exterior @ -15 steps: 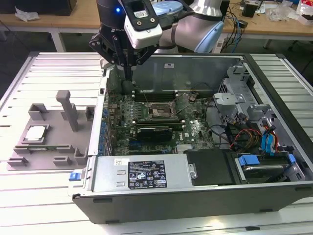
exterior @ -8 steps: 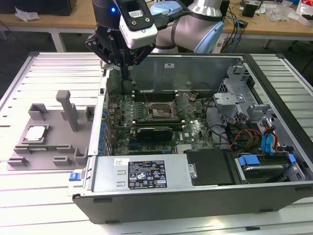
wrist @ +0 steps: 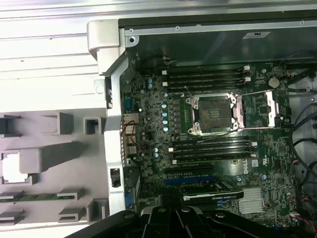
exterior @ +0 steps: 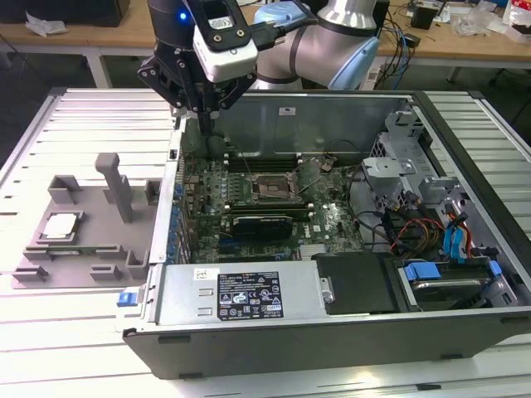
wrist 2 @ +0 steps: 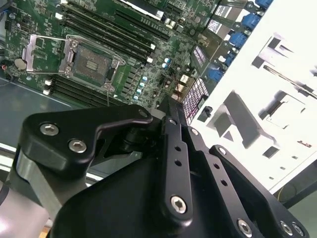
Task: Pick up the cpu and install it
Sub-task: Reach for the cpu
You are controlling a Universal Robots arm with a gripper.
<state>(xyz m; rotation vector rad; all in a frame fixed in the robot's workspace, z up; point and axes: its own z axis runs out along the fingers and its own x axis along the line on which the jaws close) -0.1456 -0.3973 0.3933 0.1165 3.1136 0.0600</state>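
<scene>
The cpu [exterior: 62, 225], a small silver square, lies in a pocket of the grey fixture [exterior: 124, 249] on the exterior view's left, outside the computer case. In the first wrist view the cpu [wrist: 12, 166] shows as a bright square. My gripper [exterior: 205, 131] hangs over the case's back left corner, well apart from the cpu, with its black fingers [wrist 2: 174, 144] meeting at the tip and nothing between them. The motherboard socket [exterior: 272, 189] stands empty, its metal frame [wrist: 257, 108] swung open beside the socket [wrist: 213, 113]. The second wrist view shows the same open socket [wrist 2: 91, 62].
The open case's left wall [exterior: 174, 199] stands between fixture and motherboard. A memory stick [wrist: 29, 196] lies in the fixture, which has upright posts [exterior: 114, 178]. Memory modules [wrist: 208, 79] flank the socket, a card [exterior: 261, 224] sits in front, and a drive cage and cables [exterior: 415, 224] are on the right.
</scene>
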